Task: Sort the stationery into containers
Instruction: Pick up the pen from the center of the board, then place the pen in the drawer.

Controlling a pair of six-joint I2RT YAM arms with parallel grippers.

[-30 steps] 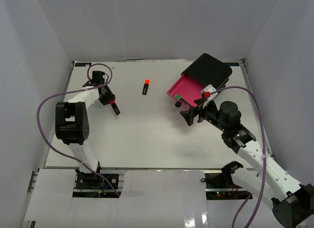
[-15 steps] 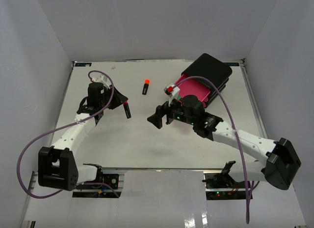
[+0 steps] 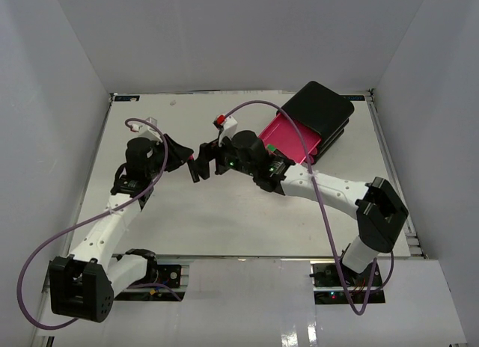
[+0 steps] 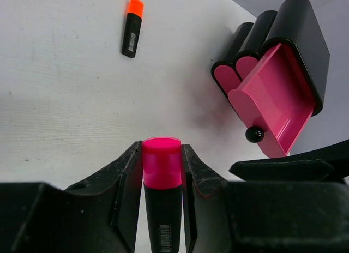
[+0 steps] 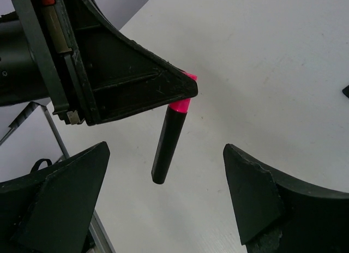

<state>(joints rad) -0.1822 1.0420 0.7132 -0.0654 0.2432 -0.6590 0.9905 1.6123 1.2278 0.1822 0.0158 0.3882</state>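
My left gripper (image 4: 162, 150) is shut on the pink cap of a black pink highlighter (image 4: 162, 198) and holds it above the table. In the right wrist view its black body (image 5: 168, 141) hangs between the spread fingers of my right gripper (image 5: 165, 152), which is open and not touching it. From above, the two grippers meet at mid-table, left gripper (image 3: 185, 157) facing right gripper (image 3: 202, 161). An orange-capped highlighter (image 4: 132, 26) lies flat on the table. The containers are a black box (image 3: 323, 108) with its top pink drawer (image 3: 293, 137) pulled open.
The two lower drawers (image 4: 232, 73) are shut. The open drawer's black knob (image 4: 254, 134) sticks out toward the table's middle. The right arm (image 3: 329, 188) stretches across the table in front of the box. White walls close in the table (image 3: 224, 220) on three sides.
My right arm swung left from the open drawer to the left gripper. The left gripper carried the pink highlighter rightward toward the middle, so it now hangs between the right fingers.
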